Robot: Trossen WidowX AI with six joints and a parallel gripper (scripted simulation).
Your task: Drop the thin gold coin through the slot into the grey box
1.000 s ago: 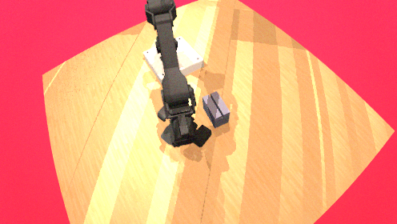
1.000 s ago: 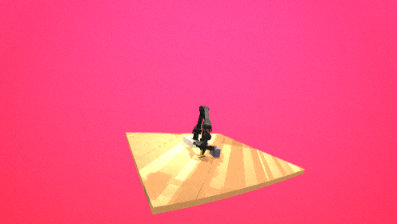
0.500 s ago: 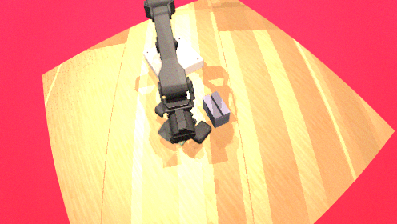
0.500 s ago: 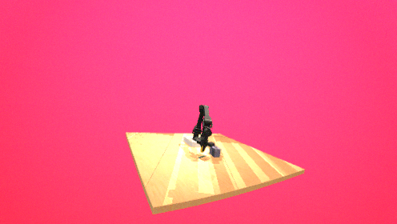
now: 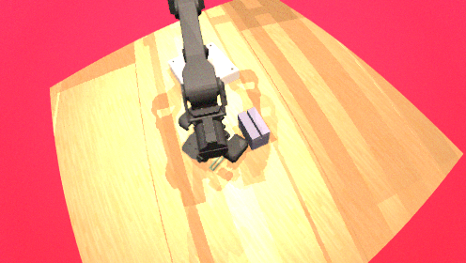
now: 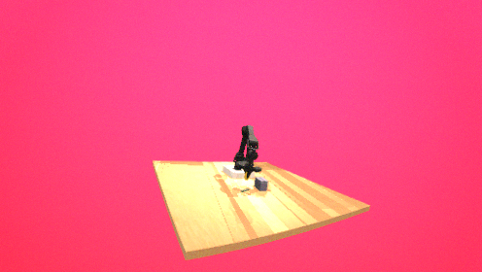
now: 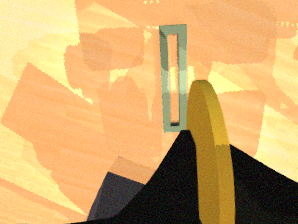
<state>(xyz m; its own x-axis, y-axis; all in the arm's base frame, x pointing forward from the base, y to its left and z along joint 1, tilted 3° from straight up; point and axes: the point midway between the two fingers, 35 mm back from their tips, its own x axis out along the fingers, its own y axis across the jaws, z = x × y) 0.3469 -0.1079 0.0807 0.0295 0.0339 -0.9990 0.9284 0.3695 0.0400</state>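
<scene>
My gripper (image 5: 212, 151) (image 6: 248, 173) (image 7: 192, 139) is shut on the gold coin (image 6: 246, 176) (image 7: 215, 155). The coin stands on edge between the black fingertips and shows almost edge-on in the wrist view. In the top view the hand hides it. The green holder (image 5: 217, 164) (image 6: 245, 190) (image 7: 182, 60) is empty and lies on the table below the gripper, just beyond the hand in the top view. The closed grey box (image 5: 248, 123) (image 6: 260, 184) (image 7: 117, 197) stands right of the hand in the top view; its lid slot shows there as a dark line.
The white base plate (image 5: 225, 66) (image 6: 233, 172) lies under the arm's base, behind the box. The wooden table (image 5: 108, 188) (image 6: 194, 214) carries everything, with shadows of the arm around the holder. The box stands close to the right of the gripper in the top view.
</scene>
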